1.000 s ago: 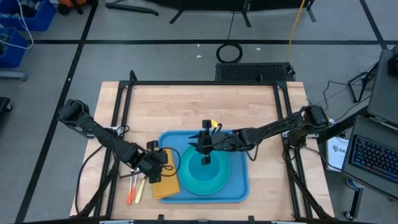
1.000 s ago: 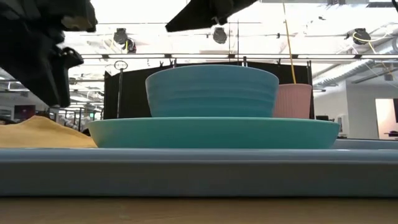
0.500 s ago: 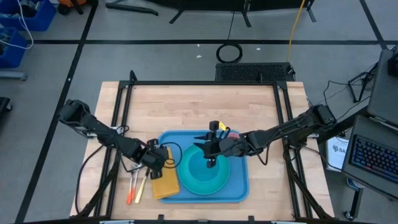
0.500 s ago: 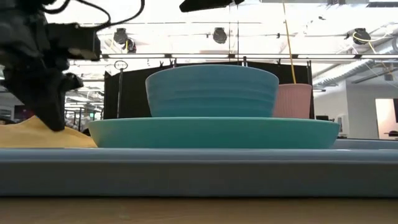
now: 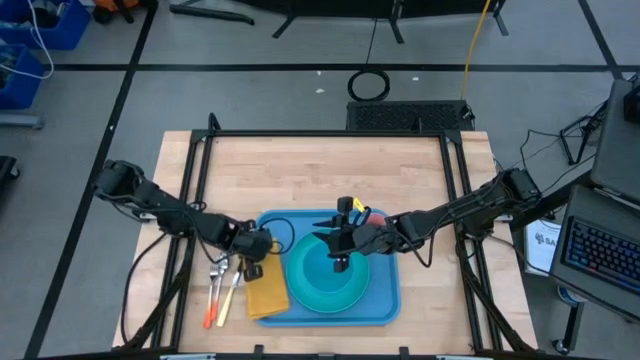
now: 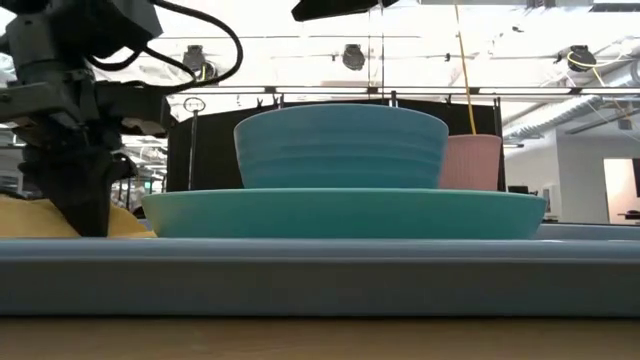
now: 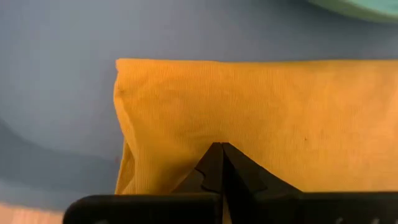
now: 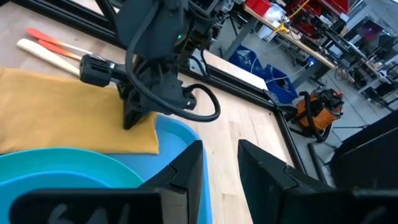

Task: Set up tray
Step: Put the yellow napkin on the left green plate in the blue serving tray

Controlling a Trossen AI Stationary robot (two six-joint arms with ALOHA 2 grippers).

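Observation:
The blue tray (image 5: 385, 300) lies at the table's near middle. On it a turquoise plate (image 6: 340, 212) carries a blue bowl (image 6: 340, 145), a pink cup (image 6: 470, 162) stands behind them, and a folded yellow napkin (image 5: 266, 295) lies flat along the tray's left side. My left gripper (image 5: 252, 266) is shut, its tips down on the napkin's far end. My right gripper (image 8: 221, 162) hovers open above the bowl (image 5: 325, 262), with nothing between its fingers. My left gripper's shut fingertips (image 7: 221, 152) rest on the napkin's top face (image 7: 261, 124), near its far end and close to the side edge. They come steeply from above, slanting from the table's left. The napkin stays flat on the tray. Whether cloth is caught between the tips, I cannot tell.
Three utensils, two with orange handles and one with a cream handle (image 5: 220, 298), lie on the wood just left of the tray, close beside my left gripper. The far half of the table (image 5: 320, 170) is bare wood, and black frame rails run along both sides.
My left gripper has come down from above the tray's left side onto the napkin's far end, shifting slightly toward the table's far edge and turning a little. My right gripper has drifted a little toward the table's right edge above the bowl. The napkin has stayed in place.

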